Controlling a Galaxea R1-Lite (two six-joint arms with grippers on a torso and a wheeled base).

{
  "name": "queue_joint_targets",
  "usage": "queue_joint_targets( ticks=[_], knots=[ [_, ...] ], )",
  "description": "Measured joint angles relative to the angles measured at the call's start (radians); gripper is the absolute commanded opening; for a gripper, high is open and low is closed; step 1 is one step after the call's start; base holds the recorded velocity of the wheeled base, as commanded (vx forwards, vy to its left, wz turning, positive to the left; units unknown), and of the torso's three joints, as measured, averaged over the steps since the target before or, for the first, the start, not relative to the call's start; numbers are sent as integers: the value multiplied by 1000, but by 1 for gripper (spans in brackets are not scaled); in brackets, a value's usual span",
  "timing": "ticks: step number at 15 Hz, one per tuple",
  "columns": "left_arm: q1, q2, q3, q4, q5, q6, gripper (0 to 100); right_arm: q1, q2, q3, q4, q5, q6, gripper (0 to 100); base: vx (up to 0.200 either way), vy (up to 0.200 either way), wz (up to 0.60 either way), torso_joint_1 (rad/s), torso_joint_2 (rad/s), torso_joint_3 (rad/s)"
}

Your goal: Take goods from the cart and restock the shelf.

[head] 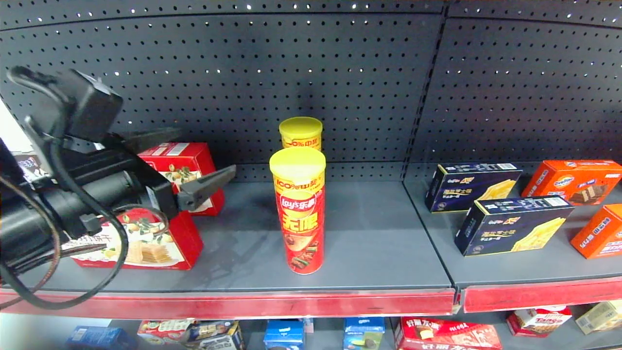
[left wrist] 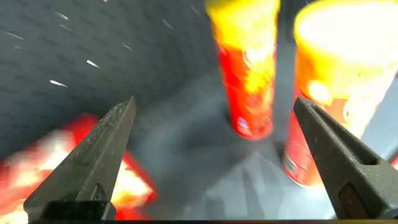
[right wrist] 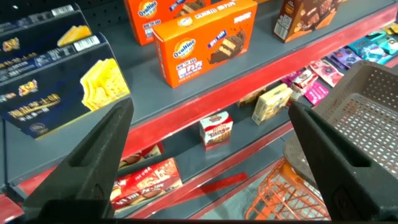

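The front can [head: 299, 214] stands upright in the middle of the shelf [head: 379, 233], with a second can [head: 301, 132] just behind it. The left gripper [head: 207, 149] hangs beside them, fingers spread and empty. The right gripper [right wrist: 211, 104], also spread and empty, is near the cart [right wrist: 292, 186]. Such a can is probably light, stiff yet crushable, smooth-walled and tippy, so it is best gripped gently across mid-body.

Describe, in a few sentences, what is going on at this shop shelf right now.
A robot is restocking. Its left gripper hangs open and empty over the shelf, by the red boxes. Two crisp cans stand upright mid-shelf, one behind the other. The right gripper, also open and empty, is low beside the cart basket, facing the orange boxes.
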Motion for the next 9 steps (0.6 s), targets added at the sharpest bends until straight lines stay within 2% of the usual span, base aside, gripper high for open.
queue_joint_targets(
  ticks=[2, 5, 7, 9],
  knots=[
    [24, -85, -12, 20, 1, -1, 100, -2, -17, 21, 3, -3, -12, 100, 0, 0, 0, 0, 0, 0],
    [95, -247, -44, 125, 14, -5, 100, -6, -34, 18, 33, -3, -16, 100, 0, 0, 0, 0, 0, 0],
    [130, -353, -49, 158, 74, -50, 100, -6, -40, 0, 37, -4, -16, 100, 0, 0, 0, 0, 0, 0],
    [146, -486, -48, 250, 178, -96, 100, -7, -45, -12, 38, -5, -16, 100, 0, 0, 0, 0, 0, 0]
  ],
)
